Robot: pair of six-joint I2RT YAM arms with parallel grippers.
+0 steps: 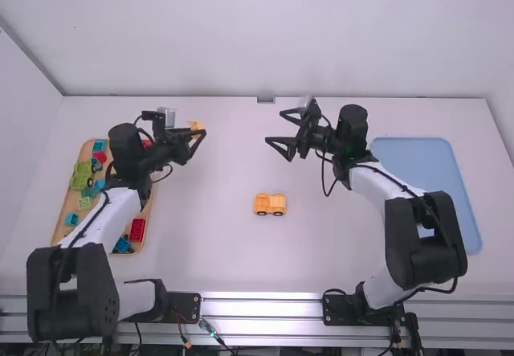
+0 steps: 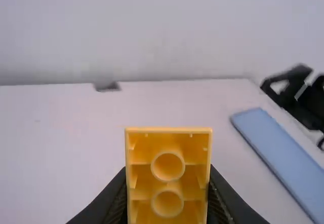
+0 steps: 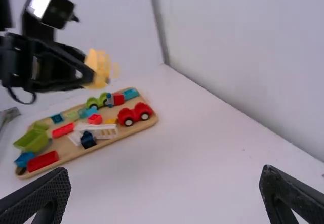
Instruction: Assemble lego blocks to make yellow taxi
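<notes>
A smooth white table (image 1: 217,243) fills the space between pale walls, with a small gray clip (image 1: 266,99) at its far edge and a silvery metal rail (image 1: 261,306) along the near edge. To the left lies a wooden tray (image 1: 61,229) crowded with toy pieces: a green car (image 1: 81,176), a red block (image 1: 137,229), a red car (image 3: 135,114), a white fence-like piece (image 3: 103,131) and several blue bits. The left arm (image 1: 98,215) passes above this tray and hides part of it in the high view. To the right is a light blue tray (image 1: 418,151), its nearer side partly covered by the right arm (image 1: 422,239). Loose black cables hang along both arms.

The left gripper (image 1: 198,137) grasps a yellow block (image 2: 168,176) between its two fingers, raised beyond the tray's far right corner. The block's hollow underside, with two round tubes inside, faces the left wrist camera. The right gripper (image 1: 274,128) is empty, its fingers spread wide, above the far part of the table and pointing toward the left arm. Between the two arms, closer to the rail than either gripper, a small yellow toy vehicle (image 1: 270,204) with dark wheels sits on the bare tabletop, well apart from both trays.
</notes>
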